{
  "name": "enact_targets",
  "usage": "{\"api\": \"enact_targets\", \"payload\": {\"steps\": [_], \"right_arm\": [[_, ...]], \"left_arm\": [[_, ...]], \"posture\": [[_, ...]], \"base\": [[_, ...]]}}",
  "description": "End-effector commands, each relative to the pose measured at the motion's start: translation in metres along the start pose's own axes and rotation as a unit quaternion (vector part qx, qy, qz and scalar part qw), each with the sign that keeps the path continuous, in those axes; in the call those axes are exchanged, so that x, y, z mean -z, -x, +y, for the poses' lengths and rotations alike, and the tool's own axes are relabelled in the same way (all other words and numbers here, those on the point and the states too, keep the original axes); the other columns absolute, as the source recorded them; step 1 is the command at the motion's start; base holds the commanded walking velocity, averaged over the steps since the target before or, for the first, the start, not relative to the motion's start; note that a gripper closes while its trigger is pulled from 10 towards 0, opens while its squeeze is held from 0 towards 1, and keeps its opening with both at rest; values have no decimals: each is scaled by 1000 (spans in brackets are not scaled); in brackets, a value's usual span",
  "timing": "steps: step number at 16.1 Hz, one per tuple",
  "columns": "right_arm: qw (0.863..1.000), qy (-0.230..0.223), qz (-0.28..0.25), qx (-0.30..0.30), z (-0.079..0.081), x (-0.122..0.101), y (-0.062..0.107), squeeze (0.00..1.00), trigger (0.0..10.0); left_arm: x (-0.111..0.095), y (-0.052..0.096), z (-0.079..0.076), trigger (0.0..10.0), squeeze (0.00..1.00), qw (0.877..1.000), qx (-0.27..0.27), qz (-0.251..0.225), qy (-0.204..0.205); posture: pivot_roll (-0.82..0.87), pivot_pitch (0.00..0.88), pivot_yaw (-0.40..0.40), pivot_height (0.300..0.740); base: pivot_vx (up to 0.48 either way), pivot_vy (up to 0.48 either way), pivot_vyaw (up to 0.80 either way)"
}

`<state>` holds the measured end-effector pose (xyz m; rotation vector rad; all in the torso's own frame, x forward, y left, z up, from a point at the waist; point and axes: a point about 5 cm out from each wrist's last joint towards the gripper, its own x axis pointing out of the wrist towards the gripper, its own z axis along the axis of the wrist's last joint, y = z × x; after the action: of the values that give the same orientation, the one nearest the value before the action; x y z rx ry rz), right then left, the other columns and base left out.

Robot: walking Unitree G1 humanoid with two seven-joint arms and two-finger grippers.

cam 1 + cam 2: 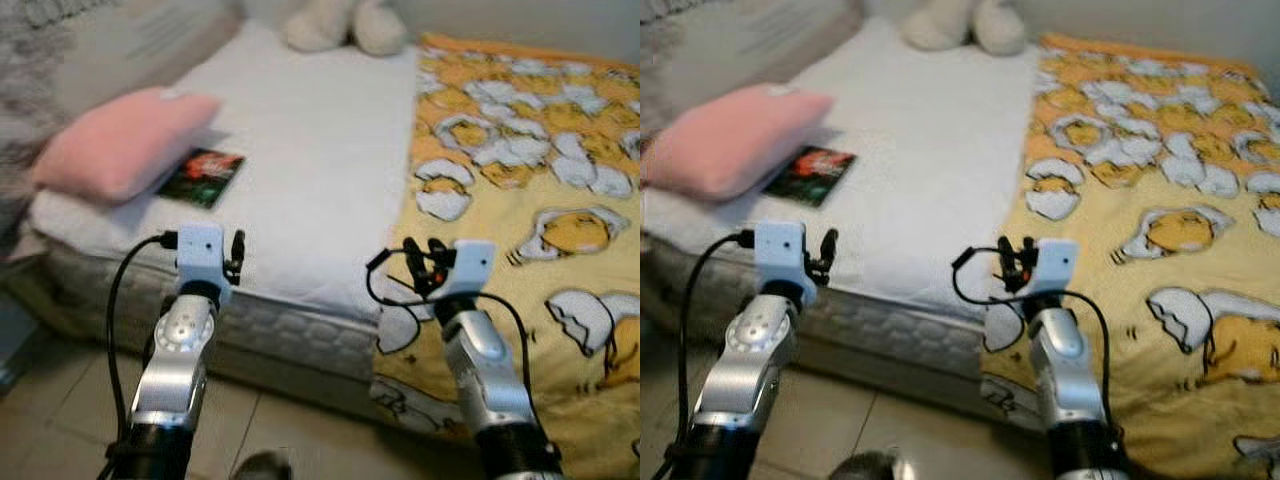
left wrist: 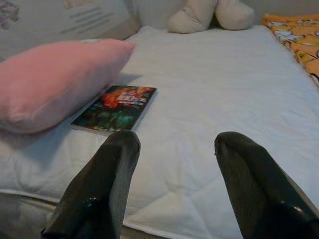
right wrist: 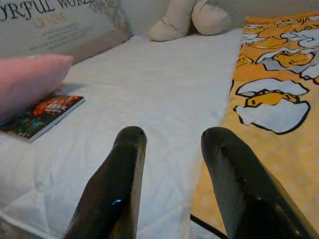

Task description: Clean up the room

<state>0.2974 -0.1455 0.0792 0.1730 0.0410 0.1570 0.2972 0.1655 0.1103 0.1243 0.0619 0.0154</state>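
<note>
Head views: both arms raised at bed's (image 1: 300, 140) near edge, book (image 1: 201, 177) lying by near left corner, half tucked under pink pillow (image 1: 120, 140) | Left wrist: left pincer (image 2: 172, 164) spread wide, empty, aimed toward book, likely lining up a grasp | Right wrist: right pincer (image 3: 172, 149) parted, empty, over yellow blanket's (image 3: 279, 99) edge.

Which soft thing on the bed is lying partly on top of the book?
The pink pillow, overlapping the book; the cream plush toy sits far off at the bed's far end.
</note>
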Motion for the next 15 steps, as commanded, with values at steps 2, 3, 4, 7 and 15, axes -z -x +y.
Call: {"api": "enact_targets", "payload": {"steps": [2,3,4,7,15], "right_arm": [[1000,-9,7,-7,1,1,-2,0,10000],[1000,-8,7,-7,1,1,-2,0,10000],[1000,-7,7,-7,1,1,-2,0,10000],[1000,-1,8,-14,3,2,-3,0,10000],[1000,4,15,-20,1,4,-5,0,10000]], "left_arm": [[-3,-2,1,10000,0,1000,11,-5,-9],[-4,-2,-1,10000,0,1000,24,-9,-3],[-5,-2,-1,10000,0,1000,26,-11,-3],[-6,-1,-5,10000,0,999,33,-16,-4],[-5,2,-11,10000,0,998,51,-23,-10]], "posture": [[32,0,-25,740],[35,0,-26,740],[36,0,-27,740],[40,0,-31,740],[48,0,-37,740]], "base": [[0,0,575],[0,0,563],[0,0,550],[0,0,550],[0,0,527]]}}
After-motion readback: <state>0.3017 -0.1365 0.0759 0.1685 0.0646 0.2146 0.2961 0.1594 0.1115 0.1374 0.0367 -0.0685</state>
